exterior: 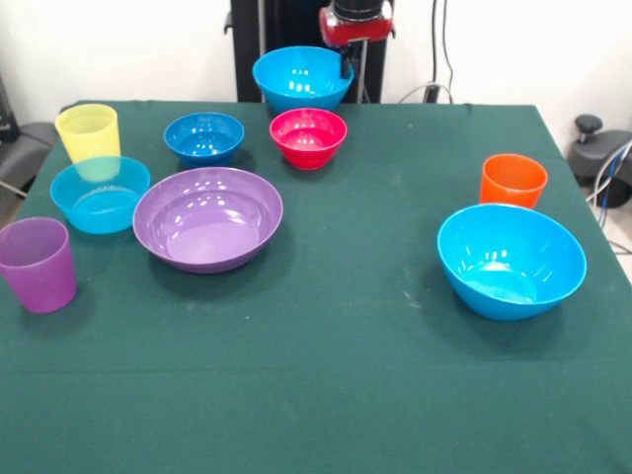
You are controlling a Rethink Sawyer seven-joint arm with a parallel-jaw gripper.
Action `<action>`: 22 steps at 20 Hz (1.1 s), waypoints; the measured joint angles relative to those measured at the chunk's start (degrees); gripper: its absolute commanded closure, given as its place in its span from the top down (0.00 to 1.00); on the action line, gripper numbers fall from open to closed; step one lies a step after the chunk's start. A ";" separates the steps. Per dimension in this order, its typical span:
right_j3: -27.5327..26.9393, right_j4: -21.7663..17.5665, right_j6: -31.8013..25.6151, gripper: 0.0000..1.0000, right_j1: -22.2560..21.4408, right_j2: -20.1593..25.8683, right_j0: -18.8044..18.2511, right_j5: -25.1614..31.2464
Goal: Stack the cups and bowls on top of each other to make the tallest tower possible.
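1. Gripper (347, 67) at the table's far edge, hanging at the right rim of the far blue bowl (302, 77); fingers spread or pinching the rim: cannot tell.
2. Magenta bowl (308, 137) just in front of that bowl, nearest the gripper.
3. No tower yet; cups and bowls scattered singly on the table (326, 385).

A dark green cloth covers the desk (326, 395). On it sit a see-through yellow plastic cup (89, 133), a see-through purple plastic cup (38, 264), an orange plastic cup (513, 181), a shiny pink-red bowl (308, 137), a wide purple bowl (207, 217) and four shiny blue bowls.
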 measured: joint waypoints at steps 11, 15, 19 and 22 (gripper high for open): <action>-3.92 1.34 0.01 0.00 -3.31 0.57 -0.82 2.40; -6.26 1.52 0.01 0.00 -3.06 0.63 -0.75 2.93; -8.56 1.57 0.01 0.00 -2.54 0.81 -0.11 4.86; -9.79 1.79 0.01 0.00 -2.51 0.83 0.79 5.91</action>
